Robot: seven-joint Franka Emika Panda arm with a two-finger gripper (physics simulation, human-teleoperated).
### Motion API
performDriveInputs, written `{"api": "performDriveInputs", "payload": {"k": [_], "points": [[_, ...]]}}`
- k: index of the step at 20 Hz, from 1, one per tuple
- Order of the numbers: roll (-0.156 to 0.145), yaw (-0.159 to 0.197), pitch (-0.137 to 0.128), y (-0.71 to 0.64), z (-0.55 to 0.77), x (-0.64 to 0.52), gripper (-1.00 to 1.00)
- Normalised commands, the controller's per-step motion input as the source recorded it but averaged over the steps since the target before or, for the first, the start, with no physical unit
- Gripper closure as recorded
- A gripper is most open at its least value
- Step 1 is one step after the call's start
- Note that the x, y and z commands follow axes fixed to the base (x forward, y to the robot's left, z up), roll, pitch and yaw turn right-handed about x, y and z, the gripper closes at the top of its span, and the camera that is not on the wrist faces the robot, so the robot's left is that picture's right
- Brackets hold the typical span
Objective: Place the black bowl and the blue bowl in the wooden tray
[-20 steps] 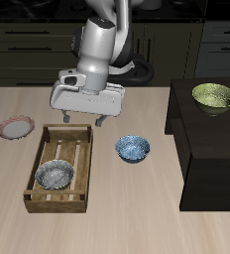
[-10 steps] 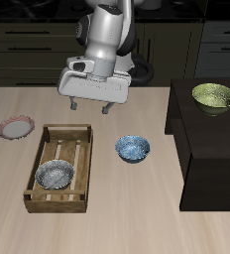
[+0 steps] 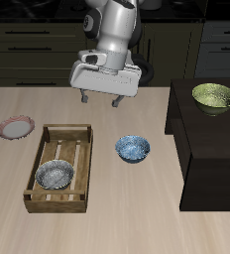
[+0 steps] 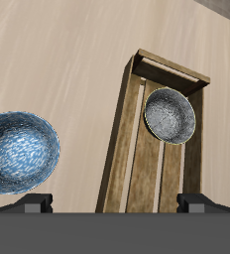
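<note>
The black bowl rests inside the wooden tray, at the end nearer the table's front edge. On the bare table beside the tray sits the blue bowl, apart from it. My gripper hangs open and empty, high above the table. It is farther back than both bowls, roughly over the gap between the tray's back end and the blue bowl.
A small pink plate lies on the table beyond the tray's far side. A yellow-green bowl stands on a raised dark block past the blue bowl. Dark cabinets run along the back.
The gripper has risen and moved back and sideways, from over the tray's back end toward the blue bowl's side. Both bowls and the tray have stayed put.
</note>
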Motion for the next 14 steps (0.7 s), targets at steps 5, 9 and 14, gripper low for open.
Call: {"api": "performDriveInputs", "payload": {"k": [5, 9, 14], "points": [[0.005, 0.026, -0.011, 0.08, 0.16, -0.10, -1.00], [-0.030, 0.017, 0.006, 0.12, 0.07, 0.13, -1.00], [0.010, 0.007, 0.006, 0.18, 0.04, 0.13, -1.00]]}}
